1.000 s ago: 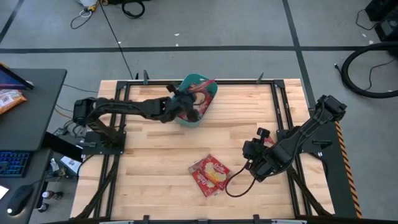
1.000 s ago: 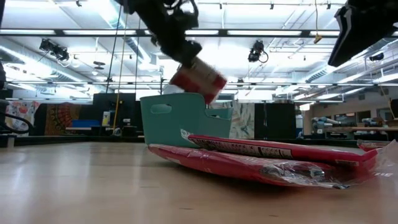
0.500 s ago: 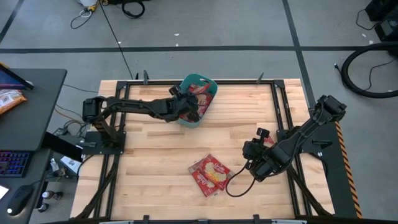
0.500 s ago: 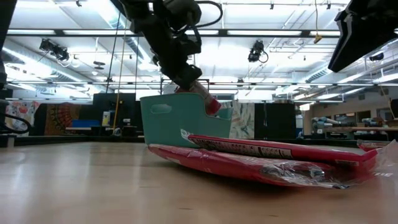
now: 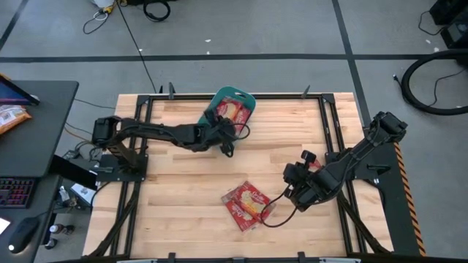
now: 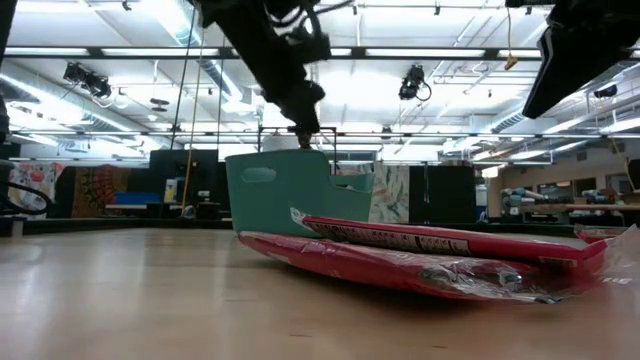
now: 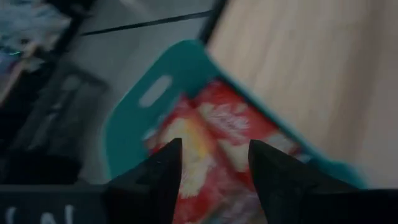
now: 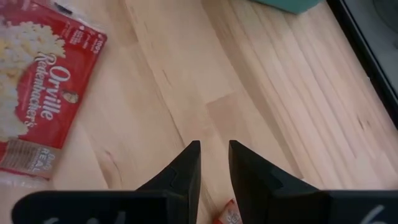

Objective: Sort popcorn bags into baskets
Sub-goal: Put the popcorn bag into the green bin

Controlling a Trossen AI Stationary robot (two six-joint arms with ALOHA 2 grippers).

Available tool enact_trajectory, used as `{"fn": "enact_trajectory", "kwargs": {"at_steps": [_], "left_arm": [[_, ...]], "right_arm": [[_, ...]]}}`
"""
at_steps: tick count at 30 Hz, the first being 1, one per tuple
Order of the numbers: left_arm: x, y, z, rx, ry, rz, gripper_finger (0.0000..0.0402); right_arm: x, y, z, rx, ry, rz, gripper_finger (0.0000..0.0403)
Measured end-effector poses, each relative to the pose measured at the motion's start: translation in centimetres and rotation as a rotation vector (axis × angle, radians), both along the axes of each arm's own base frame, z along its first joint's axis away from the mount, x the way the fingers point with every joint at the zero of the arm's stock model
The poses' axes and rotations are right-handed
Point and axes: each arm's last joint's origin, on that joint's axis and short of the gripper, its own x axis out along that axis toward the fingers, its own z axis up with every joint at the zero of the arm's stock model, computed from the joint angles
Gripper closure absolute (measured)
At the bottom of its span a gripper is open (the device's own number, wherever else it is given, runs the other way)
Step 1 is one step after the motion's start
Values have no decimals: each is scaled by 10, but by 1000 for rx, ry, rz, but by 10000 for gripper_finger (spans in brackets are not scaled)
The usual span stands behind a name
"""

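Note:
The teal basket [image 5: 219,93] stands at the table's far edge, mid-width, with red popcorn bags [image 5: 234,109] lying flat inside it. My left gripper [image 5: 225,126] hovers just over the basket's near rim, open and holding nothing. In its wrist view the fingers frame the bags [image 7: 217,124] inside the basket [image 7: 143,99]. A loose pile of popcorn bags [image 5: 247,204] lies on the wood near the front, middle. To the right of that pile my right gripper [image 5: 291,186] hangs above the table, its fingers [image 8: 213,146] a narrow gap apart with a red bag's corner showing between them.
A black metal frame [image 5: 325,124] runs along the table's edges. Left of the table a dark desk carries a keyboard [image 5: 18,191] and an orange snack bag [image 5: 11,117]. Bare wood [image 5: 183,183] lies between the basket and the pile.
My left gripper held a popcorn bag above the basket, went down into it and let go. The bag now lies in the basket. The gripper has then come back a little toward the table's near edge, with nothing in it.

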Motion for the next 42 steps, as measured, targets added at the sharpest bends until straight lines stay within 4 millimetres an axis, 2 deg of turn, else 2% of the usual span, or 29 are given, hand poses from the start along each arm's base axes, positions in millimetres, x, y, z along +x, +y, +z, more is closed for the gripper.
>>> {"fn": "enact_trajectory", "kwargs": {"at_steps": [5,13,18,25,29,37,42], "left_arm": [[-2,-19,10,-97,-39,-136,210],[-11,-56,4,-108,50,-200,210],[-14,-71,3,-99,69,-237,210],[-15,-73,3,-92,79,-248,210],[-15,-73,3,-92,80,-248,210],[-15,-76,3,-91,82,-257,210],[-15,-75,3,-91,83,-257,210]], "right_arm": [[-2,-5,-7,18,18,-53,313],[-19,-25,-58,200,172,-268,284],[-30,-32,-76,268,249,-374,252],[-31,-31,-82,345,249,-427,210],[-28,-28,-83,392,233,-416,203],[-23,-24,-106,325,352,-424,225],[-21,-21,-112,291,394,-379,262]]}}
